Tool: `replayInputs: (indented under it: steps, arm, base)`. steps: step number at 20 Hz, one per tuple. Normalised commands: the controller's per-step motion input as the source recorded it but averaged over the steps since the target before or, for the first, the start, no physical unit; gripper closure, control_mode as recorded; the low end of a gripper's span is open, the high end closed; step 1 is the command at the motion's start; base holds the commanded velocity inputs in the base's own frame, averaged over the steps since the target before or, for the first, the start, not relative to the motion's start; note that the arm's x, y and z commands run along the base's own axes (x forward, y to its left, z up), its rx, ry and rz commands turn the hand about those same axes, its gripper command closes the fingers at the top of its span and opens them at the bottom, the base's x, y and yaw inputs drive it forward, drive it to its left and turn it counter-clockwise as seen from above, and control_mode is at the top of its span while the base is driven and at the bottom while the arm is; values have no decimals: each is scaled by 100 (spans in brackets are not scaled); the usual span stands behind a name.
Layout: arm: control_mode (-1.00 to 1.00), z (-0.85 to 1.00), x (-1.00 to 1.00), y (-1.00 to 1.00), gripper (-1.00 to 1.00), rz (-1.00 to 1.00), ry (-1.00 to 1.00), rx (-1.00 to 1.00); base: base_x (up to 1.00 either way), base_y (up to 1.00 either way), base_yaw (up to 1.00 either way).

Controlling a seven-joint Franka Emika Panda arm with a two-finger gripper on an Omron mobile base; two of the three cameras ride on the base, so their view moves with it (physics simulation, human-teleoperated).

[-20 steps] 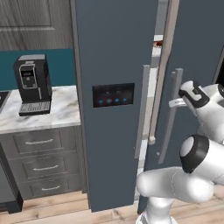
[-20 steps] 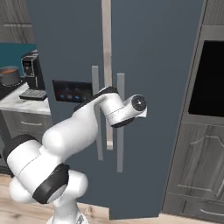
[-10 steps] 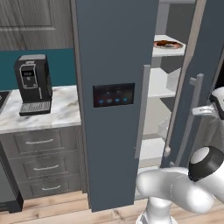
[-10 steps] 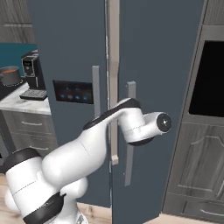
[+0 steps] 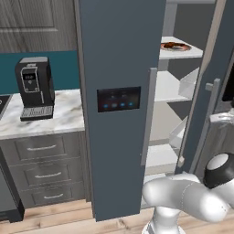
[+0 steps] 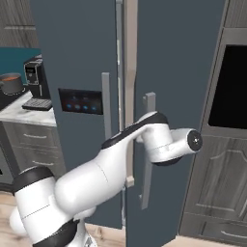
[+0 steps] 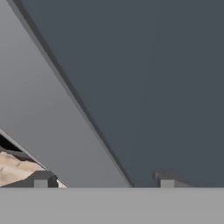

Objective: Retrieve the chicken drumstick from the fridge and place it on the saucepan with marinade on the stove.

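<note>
Blue-grey and tall, the fridge (image 5: 121, 68) stands with its right door (image 5: 205, 91) swung open, so the pale shelves (image 5: 171, 87) inside can be seen. On the top shelf, near its front edge, sits a white plate (image 5: 176, 46) with the chicken drumstick (image 5: 172, 45) on it, a small red-brown lump. The left door has a dark panel (image 5: 119, 99) with little blue lights. A black coffee machine (image 5: 33, 89) stands on the marble tabletop (image 5: 64, 116) to the left of the fridge. Far left in the right base view, the saucepan (image 6: 10, 83) holds orange-red marinade (image 6: 9, 76). The end effector (image 7: 103, 181) is up close to the flat door, with its two dark tips set wide apart and the door's grey handle between them.
</note>
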Motion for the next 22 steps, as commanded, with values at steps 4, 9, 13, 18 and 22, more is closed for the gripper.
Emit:
replayInputs:
  steps: [4, 9, 13, 18, 22]
  arm:
    - [-100, 6, -51, 0, -100, 0, -6, 0]
    - [-100, 56, -97, 4, -100, -4, -15, -6]
    - [-100, 69, -59, 44, -100, -6, -4, -21]
    - [-100, 12, -1, 93, -100, -6, 10, -50]
    - [-100, -6, -5, 98, -100, -19, 9, -52]
  base:
    - [0, 0, 0]
    - [0, 0, 0]
    - [0, 0, 0]
    - [0, 0, 0]
    - [0, 0, 0]
